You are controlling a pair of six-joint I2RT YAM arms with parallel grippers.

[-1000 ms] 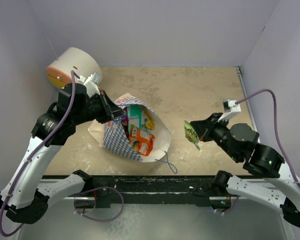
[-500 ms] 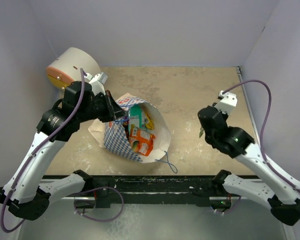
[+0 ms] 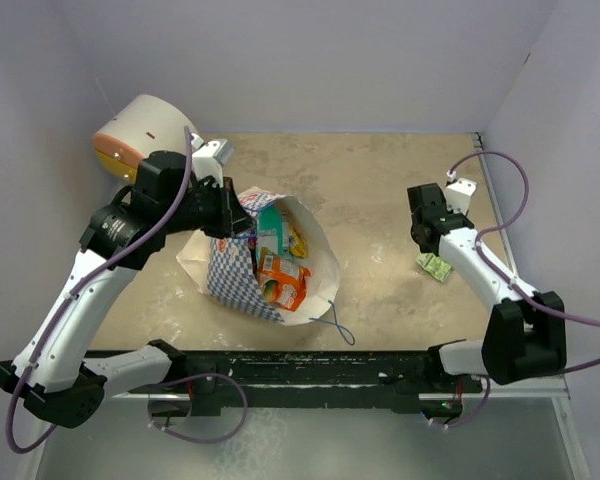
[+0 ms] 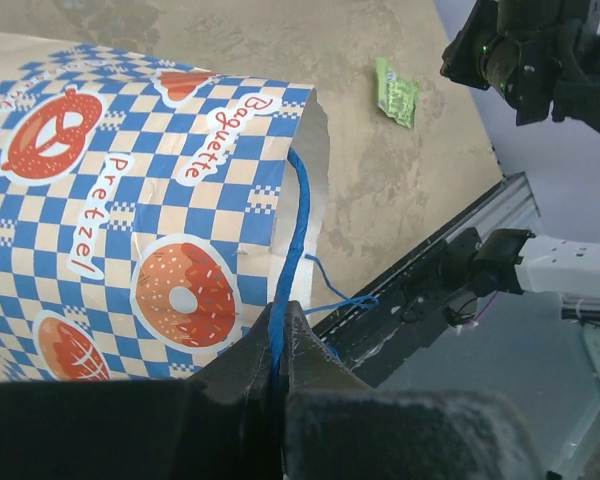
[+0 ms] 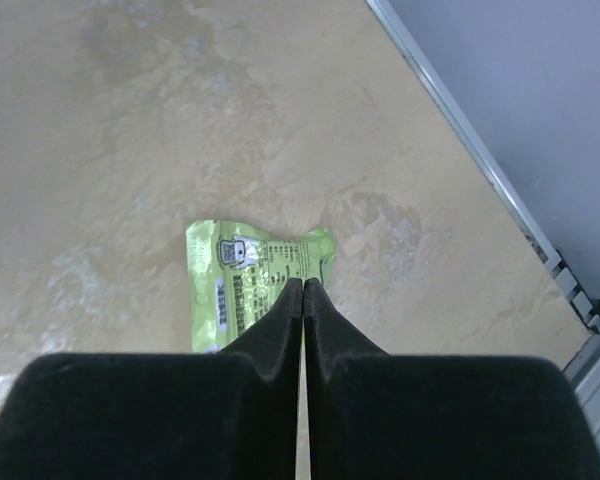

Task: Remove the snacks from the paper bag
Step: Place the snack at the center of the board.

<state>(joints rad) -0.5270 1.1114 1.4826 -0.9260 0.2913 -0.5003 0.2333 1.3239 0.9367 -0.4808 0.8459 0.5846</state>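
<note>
**Left claw pinching the bag's handle; right claw shut and empty above one packet on the table**

Nearest your arms' bases, a loose cord loop trails from the paper bag onto the table toward the near edge. The bag itself lies left of centre. Its blue-and-white chequered side faces the near left and its mouth gapes up at the top camera. Inside you can see an orange packet nearest, a green packet beyond it, and a yellow packet beside that against the cream lining.

Your left gripper sits at the bag's far-left rim with its fingers pressed together on the blue cord handle. The cord runs down the rim edge and straight in between the tips. From the wrist view you probably have only the cord; whether the paper rim is pinched too cannot be told.

On the right side, well apart from the bag, a light-green packet lies flat on the table, close to the right edge. Your right gripper points down with its fingers closed against each other and nothing between them. In its own wrist view the packet lies directly under and just ahead of the tips. The left wrist view shows a gap between gripper and packet, so they are apart.

Farthest off, in the far left corner, a big cream cylinder with an orange end rests behind your left arm.
</note>
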